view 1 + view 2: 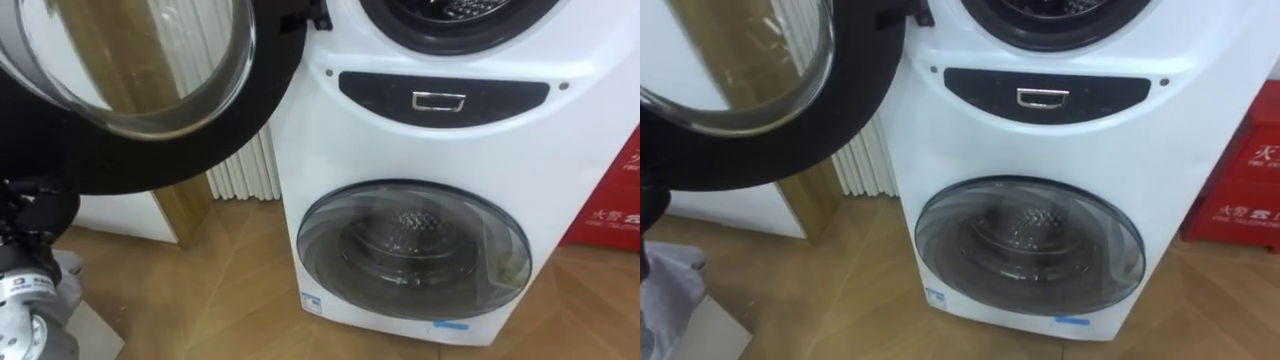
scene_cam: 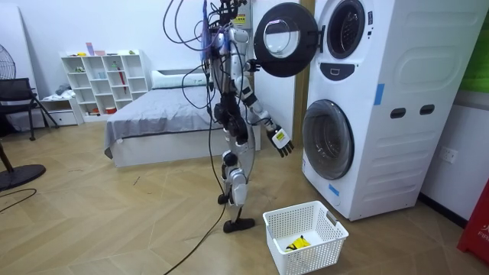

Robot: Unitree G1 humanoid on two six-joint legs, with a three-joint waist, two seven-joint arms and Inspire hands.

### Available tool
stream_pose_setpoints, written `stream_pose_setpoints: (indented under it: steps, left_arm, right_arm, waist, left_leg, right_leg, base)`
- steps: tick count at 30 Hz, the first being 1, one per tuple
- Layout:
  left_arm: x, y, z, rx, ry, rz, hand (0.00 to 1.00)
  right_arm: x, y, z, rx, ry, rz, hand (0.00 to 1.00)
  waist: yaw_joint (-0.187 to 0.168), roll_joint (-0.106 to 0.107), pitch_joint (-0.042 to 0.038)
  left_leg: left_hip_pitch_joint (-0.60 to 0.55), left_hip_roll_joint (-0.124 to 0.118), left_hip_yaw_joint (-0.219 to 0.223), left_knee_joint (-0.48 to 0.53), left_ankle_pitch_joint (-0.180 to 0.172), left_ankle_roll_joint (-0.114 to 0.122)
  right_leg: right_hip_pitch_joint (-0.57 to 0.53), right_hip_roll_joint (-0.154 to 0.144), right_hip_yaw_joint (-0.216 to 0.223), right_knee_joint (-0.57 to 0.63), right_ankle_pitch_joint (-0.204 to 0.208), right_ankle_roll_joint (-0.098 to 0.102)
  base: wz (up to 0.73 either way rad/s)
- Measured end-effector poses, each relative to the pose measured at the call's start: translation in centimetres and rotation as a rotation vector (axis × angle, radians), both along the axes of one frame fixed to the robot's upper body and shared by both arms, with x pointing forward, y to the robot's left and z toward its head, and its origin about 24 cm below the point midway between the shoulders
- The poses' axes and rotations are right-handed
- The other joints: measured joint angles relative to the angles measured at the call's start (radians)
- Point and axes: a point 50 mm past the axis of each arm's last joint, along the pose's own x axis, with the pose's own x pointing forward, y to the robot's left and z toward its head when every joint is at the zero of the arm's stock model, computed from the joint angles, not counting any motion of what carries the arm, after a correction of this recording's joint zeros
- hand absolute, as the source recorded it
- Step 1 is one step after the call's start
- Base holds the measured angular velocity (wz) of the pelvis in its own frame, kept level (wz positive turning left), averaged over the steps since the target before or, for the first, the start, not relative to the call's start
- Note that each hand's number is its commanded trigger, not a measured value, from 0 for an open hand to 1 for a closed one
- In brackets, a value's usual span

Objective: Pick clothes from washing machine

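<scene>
1. Clothes: none can be made out. The upper drum mouth (image 1: 450, 25), where they would be, shows its dark rubbery rim and part of the shiny metal drum inside. A small yellow item (image 2: 298, 243) lies in the white lattice basket (image 2: 325, 237) on the floor near the robot's feet. I cannot tell whether it is cloth.
2. The right hand (image 2: 280, 142) hangs low in front of the machine, fingers loosely spread and empty. The drum mouth lies above and ahead of it, so the reach probably goes upward and forward, keeping right of the open door (image 1: 150, 90).
3. That door is a black ring around a bulging clear glass bowl, swung out to the robot's left.
4. The washing machine (image 2: 397, 76) is smooth white. Its shut lower door (image 1: 415, 250) is smoky glass over a perforated metal drum.
</scene>
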Motion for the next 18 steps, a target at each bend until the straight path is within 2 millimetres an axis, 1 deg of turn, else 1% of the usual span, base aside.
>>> stream_pose_setpoints:
  steps: [3, 4, 5, 11, 14, 18]
  left_arm:
    - [-1.0, 0.1, -0.9, 0.009, -0.004, -0.025, 0.00]
    - [-1.4, 0.1, -1.2, 0.013, 0.002, -0.030, 0.00]
    - [-1.5, 0.1, -1.3, 0.012, 0.005, -0.035, 0.00]
    - [-1.5, 0.0, -1.3, 0.013, 0.002, -0.057, 0.00]
    - [-1.4, -0.2, -1.4, 0.005, -0.001, -0.066, 0.00]
    - [-1.6, -0.6, -1.8, -0.018, -0.009, -0.075, 0.00]
  right_arm:
    - [0.6, 0.2, 0.1, 0.016, -0.012, 0.017, 0.00]
    - [0.8, 0.2, 0.2, 0.019, -0.017, 0.020, 0.00]
    - [0.8, 0.2, 0.2, 0.023, -0.017, 0.023, 0.00]
    - [0.8, 0.5, 0.1, 0.030, -0.010, 0.037, 0.00]
    - [0.7, 0.7, 0.0, 0.035, -0.006, 0.042, 0.00]
    - [0.5, 0.7, -0.2, 0.037, 0.005, 0.037, 0.00]
  waist:
    - [-0.015, -0.002, 0.0000]
    - [-0.027, -0.002, 0.0001]
    - [-0.031, -0.004, 0.0003]
    - [-0.034, -0.012, 0.0004]
    - [-0.034, -0.016, -0.0006]
    - [-0.034, -0.016, -0.0005]
  left_leg:
    - [0.009, -0.009, 0.005, -0.013, 0.007, 0.008]
    - [0.009, -0.012, 0.005, -0.013, 0.008, 0.010]
    - [0.010, -0.014, 0.006, -0.013, 0.009, 0.012]
    - [0.008, -0.020, 0.011, -0.012, 0.012, 0.019]
    - [0.008, -0.021, 0.011, -0.012, 0.013, 0.020]
    - [0.007, -0.020, 0.012, -0.012, 0.013, 0.021]
  right_leg:
    - [0.002, -0.009, 0.003, 0.000, 0.004, 0.008]
    - [0.002, -0.012, 0.003, 0.000, 0.004, 0.010]
    - [0.002, -0.015, 0.004, 0.000, 0.004, 0.012]
    - [0.000, -0.021, 0.011, -0.002, 0.011, 0.021]
    - [0.000, -0.021, 0.010, -0.001, 0.012, 0.021]
    - [-0.001, -0.021, 0.011, -0.001, 0.012, 0.021]
  base:
    - [0.00]
    - [0.00]
    - [0.00]
    - [-0.01]
    - [0.00]
    - [0.00]
